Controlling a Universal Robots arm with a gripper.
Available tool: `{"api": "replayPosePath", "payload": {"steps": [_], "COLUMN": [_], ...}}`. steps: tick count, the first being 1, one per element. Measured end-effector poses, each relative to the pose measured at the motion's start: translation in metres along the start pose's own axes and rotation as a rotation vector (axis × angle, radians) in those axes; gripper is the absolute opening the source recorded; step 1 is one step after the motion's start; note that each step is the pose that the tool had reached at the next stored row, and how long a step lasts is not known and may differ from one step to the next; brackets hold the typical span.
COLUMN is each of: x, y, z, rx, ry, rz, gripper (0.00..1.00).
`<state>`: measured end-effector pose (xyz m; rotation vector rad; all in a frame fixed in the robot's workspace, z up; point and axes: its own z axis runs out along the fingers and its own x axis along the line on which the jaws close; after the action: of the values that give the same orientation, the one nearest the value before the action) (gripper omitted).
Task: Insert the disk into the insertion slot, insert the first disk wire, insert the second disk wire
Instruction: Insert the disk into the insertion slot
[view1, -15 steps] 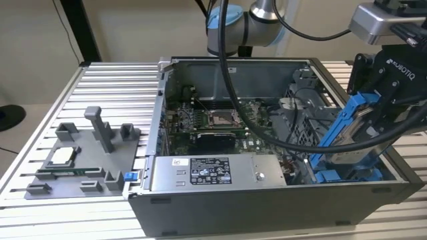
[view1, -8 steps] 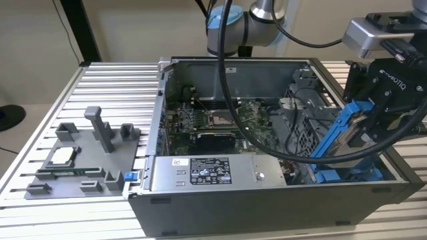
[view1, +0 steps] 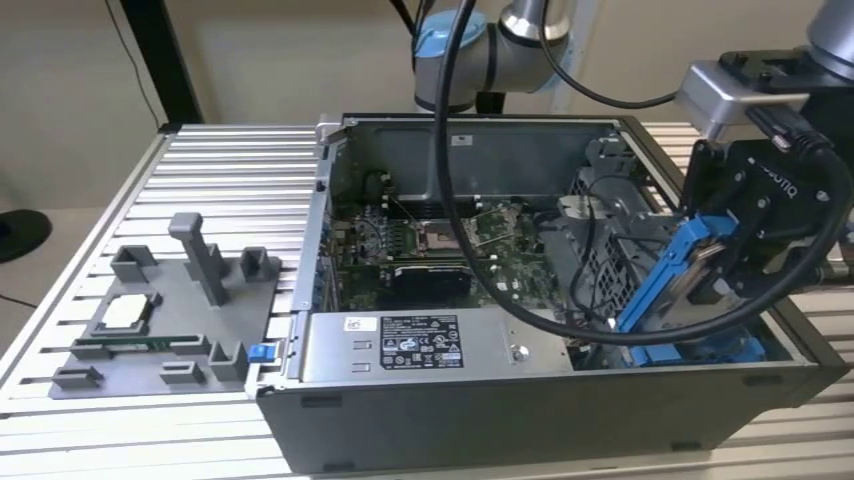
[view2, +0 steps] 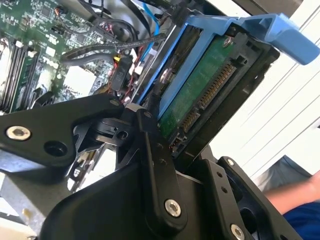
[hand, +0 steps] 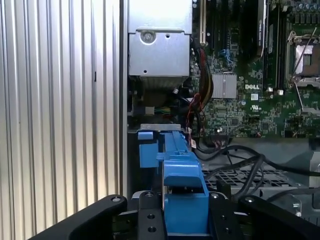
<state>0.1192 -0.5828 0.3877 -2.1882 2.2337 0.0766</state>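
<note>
The disk (view1: 683, 272), a drive in a bright blue carrier frame, hangs tilted on edge over the right end of the open grey computer case (view1: 534, 410). My gripper (view1: 721, 268) is shut on it from the exterior view's right. In the second wrist view the disk (view2: 199, 92) shows its green board and connector between my black fingers (view2: 152, 145). The first wrist view looks along the blue carrier (hand: 181, 170), clamped in my gripper (hand: 185, 216). The insertion slot (view1: 710, 350), with blue rails, lies just below the disk. Black cables (hand: 242, 161) lie beside it; I cannot tell which are the disk wires.
A grey power-supply box (view1: 400, 346) sits at the case's front, the green motherboard (view1: 427, 240) behind it. A grey fixture plate (view1: 160, 320) with upright posts rests on the ribbed table at the exterior view's left. A person's blue sleeve (view2: 300, 200) shows in the second wrist view.
</note>
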Motion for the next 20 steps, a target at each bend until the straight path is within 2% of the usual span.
{"api": "replayPosePath", "payload": {"steps": [8,20], "x": [0.0006,0.0007], "y": [-0.0005,-0.0005], "z": [0.0145,0.0157], "rx": [0.0001,0.0001], "ry": [-0.0001,0.0000], "rz": [0.000,0.000], "gripper": [0.00,0.00]}}
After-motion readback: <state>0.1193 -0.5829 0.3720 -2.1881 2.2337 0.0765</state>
